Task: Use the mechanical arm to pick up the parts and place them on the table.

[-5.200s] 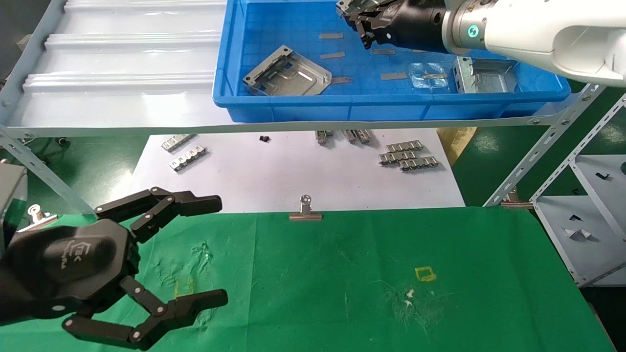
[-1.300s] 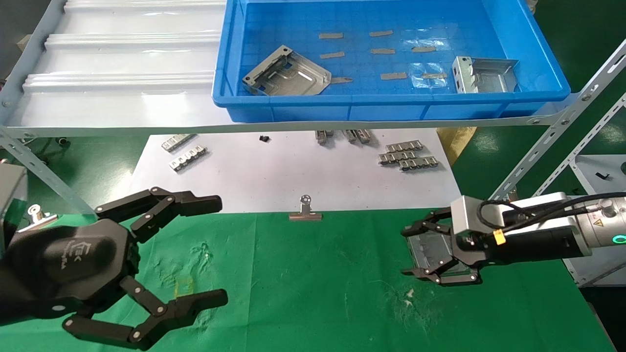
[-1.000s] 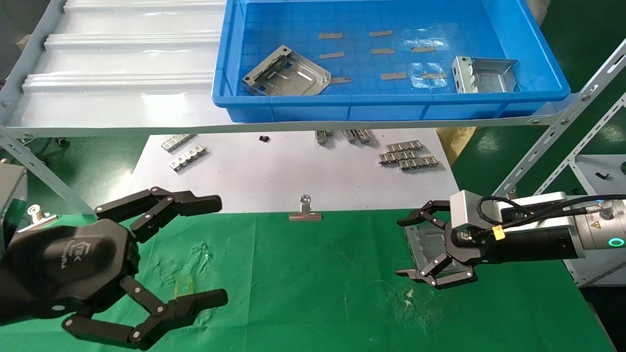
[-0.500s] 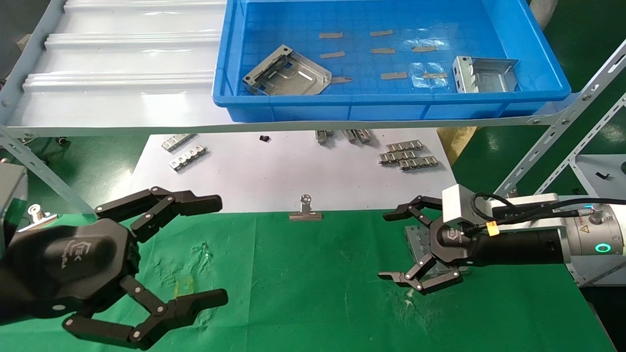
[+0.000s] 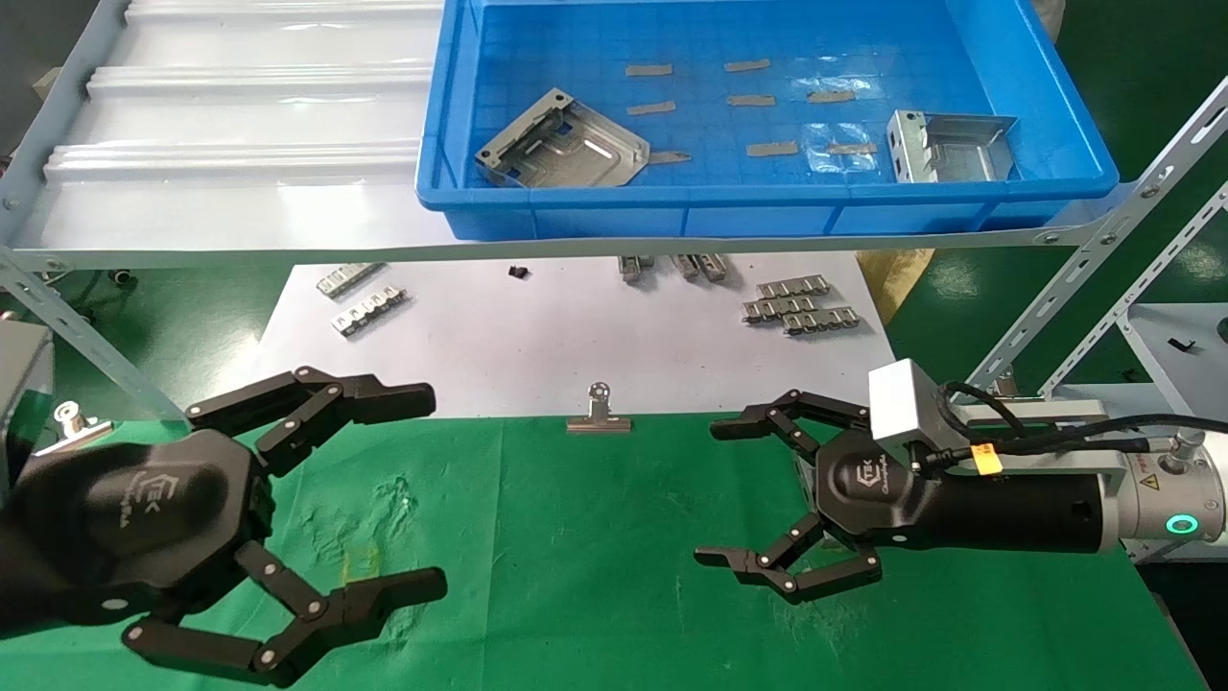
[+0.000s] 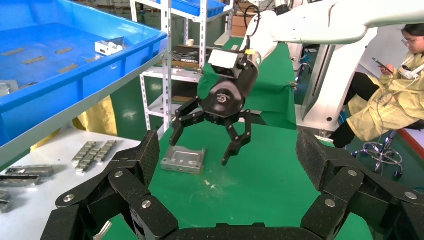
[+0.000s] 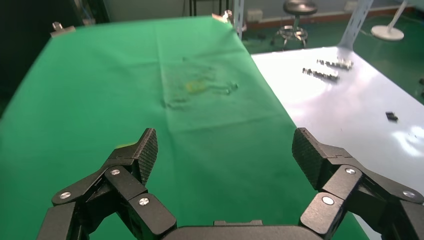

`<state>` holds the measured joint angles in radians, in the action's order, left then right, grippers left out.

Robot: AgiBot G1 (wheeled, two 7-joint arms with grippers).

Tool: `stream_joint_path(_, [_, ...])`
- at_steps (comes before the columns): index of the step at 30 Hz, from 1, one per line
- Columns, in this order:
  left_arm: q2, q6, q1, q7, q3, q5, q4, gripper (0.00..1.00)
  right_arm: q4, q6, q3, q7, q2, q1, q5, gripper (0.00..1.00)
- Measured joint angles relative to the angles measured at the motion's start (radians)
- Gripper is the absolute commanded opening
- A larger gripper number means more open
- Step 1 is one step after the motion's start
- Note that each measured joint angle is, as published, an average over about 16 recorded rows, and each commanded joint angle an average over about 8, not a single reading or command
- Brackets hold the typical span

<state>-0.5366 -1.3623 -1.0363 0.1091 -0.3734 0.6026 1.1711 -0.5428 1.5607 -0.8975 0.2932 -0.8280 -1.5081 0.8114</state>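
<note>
The parts are stamped steel plates: one part lies flat on the green table just under and behind the right gripper, two more wait in the blue bin on the shelf above, a flat one to its left and a boxier one to its right. Judging by the thin sheet and bent-up rims, each should be light, rigid and slick, with sharp edges; the safest hold looks to be across two opposite raised rims rather than the smooth embossed face. The right gripper hovers over the cloth with its fingers spread wide and nothing between them. The left gripper sits parked at the near left of the table, also splayed wide and empty
</note>
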Motion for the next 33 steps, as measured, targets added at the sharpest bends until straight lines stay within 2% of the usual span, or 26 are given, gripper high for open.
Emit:
stream_joint_path(29, [0.0, 0.0, 0.0, 0.0, 0.0, 0.0, 0.0, 1.0, -0.58, -0.051, 0.484, -0.376, 0.17, 0.339, -0.063, 1.0])
stream_joint_path(33, [0.0, 0.0, 0.0, 0.0, 0.0, 0.0, 0.0, 1.0, -0.621, -0.054, 0.517, -0.403, 0.181, 0.363, -0.068, 1.0])
